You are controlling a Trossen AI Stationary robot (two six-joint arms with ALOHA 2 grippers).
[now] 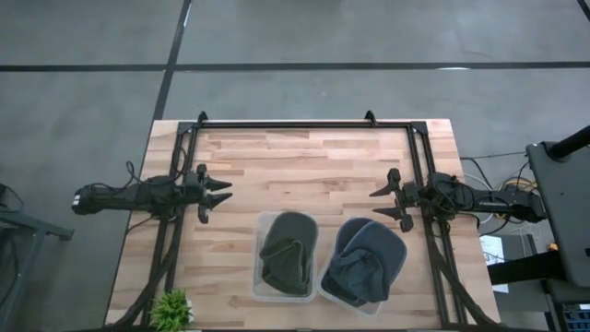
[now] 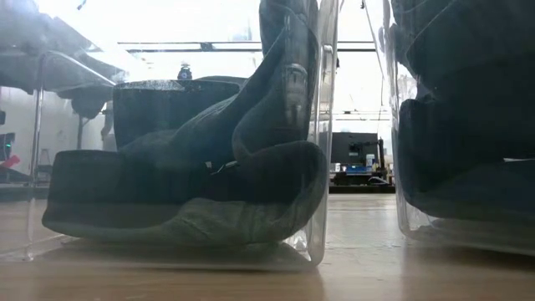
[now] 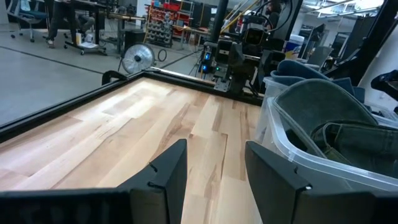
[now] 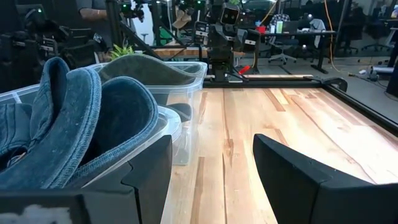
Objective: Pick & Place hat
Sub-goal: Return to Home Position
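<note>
Two clear plastic bins stand side by side at the table's near middle. The left bin (image 1: pixel 286 256) holds a dark olive-grey hat (image 1: pixel 288 251), also seen in the low view (image 2: pixel 192 180) and the left wrist view (image 3: pixel 329 118). The right bin (image 1: pixel 362 263) holds blue-grey denim hats (image 1: pixel 369 258), close in the right wrist view (image 4: pixel 81 118). My left gripper (image 1: pixel 224 195) hangs open left of the bins, above bare wood (image 3: pixel 214 180). My right gripper (image 1: pixel 378 205) hangs open right of the bins (image 4: pixel 211 180). Neither touches a hat.
A black frame (image 1: pixel 304 124) runs along the table's far edge and down both sides. A small green plant (image 1: pixel 171 309) sits at the near left corner. Bare wood (image 1: pixel 304 171) lies between the grippers and far of the bins.
</note>
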